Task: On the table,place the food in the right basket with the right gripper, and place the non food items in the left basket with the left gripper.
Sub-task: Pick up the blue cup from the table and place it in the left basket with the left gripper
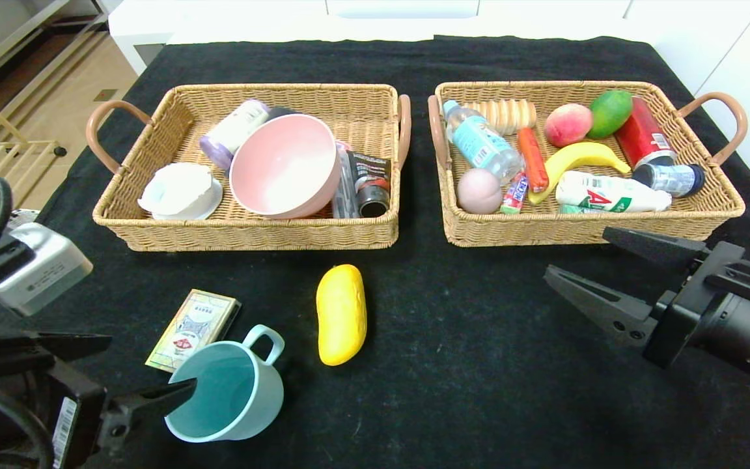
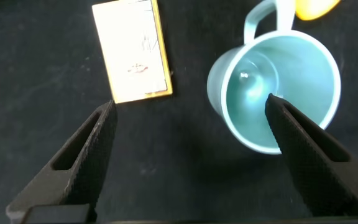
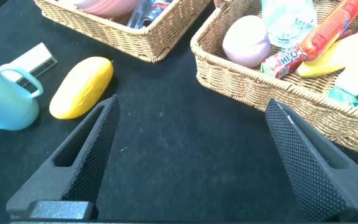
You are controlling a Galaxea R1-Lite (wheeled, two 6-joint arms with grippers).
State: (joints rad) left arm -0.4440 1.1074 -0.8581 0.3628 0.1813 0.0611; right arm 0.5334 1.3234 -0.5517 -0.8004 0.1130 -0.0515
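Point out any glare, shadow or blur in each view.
Head view: the pink bowl shows soft glare inside; the mango casts almost no shadow on the black cloth.
Left wrist view: a small highlight inside the cup; the card is washed out, print unreadable.
Right wrist view: basket items at the upper edge are cropped; the bottle shows glare.

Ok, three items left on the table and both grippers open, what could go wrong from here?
The left gripper sits over the blue cup, one finger above its mouth; closing on the thin rim could tip it. The card box lies flat beside the cup, hard to pinch. The right gripper must cross to the yellow mango, near the left arm's zone.
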